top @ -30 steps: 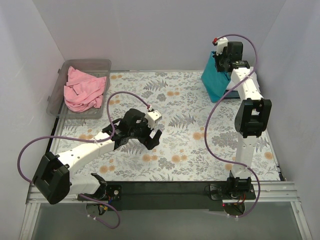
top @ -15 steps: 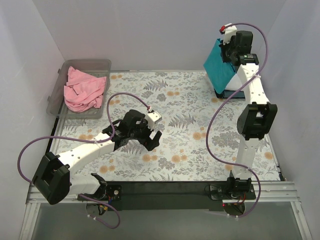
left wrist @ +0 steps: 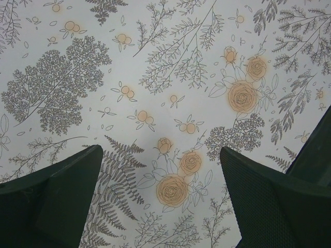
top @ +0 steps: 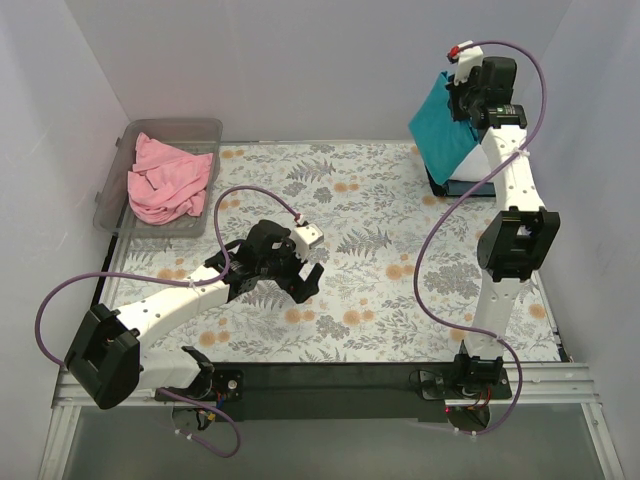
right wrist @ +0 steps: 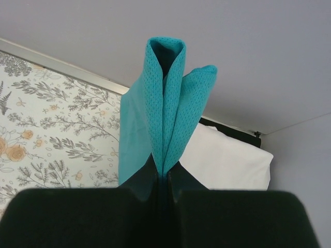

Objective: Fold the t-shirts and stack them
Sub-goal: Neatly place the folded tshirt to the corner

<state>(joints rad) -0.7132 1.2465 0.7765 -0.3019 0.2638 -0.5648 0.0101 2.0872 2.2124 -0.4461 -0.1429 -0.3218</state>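
Note:
High at the back right, my right gripper (top: 466, 98) is shut on a folded teal t-shirt (top: 441, 128), which hangs off the table. In the right wrist view the teal t-shirt (right wrist: 164, 103) rises in pinched folds from between the closed fingers of the right gripper (right wrist: 164, 175). Below it, a folded white t-shirt (right wrist: 227, 157) lies flat in the far right corner; the same white t-shirt (top: 466, 186) rests there on something dark. A crumpled pink t-shirt (top: 168, 180) lies in the bin. My left gripper (top: 303, 279) hovers open over the middle of the cloth and holds nothing; the left wrist view shows the left gripper (left wrist: 160, 191) with only the pattern between its fingers.
A clear plastic bin (top: 205, 128) stands at the back left corner. The floral table cloth (top: 370, 240) covers the table. White walls close in the back and both sides, and the right wall is close to the raised right arm.
The right arm has lifted the teal t-shirt higher and carried it toward the back right corner. The left gripper has opened a little wider and stayed in place.

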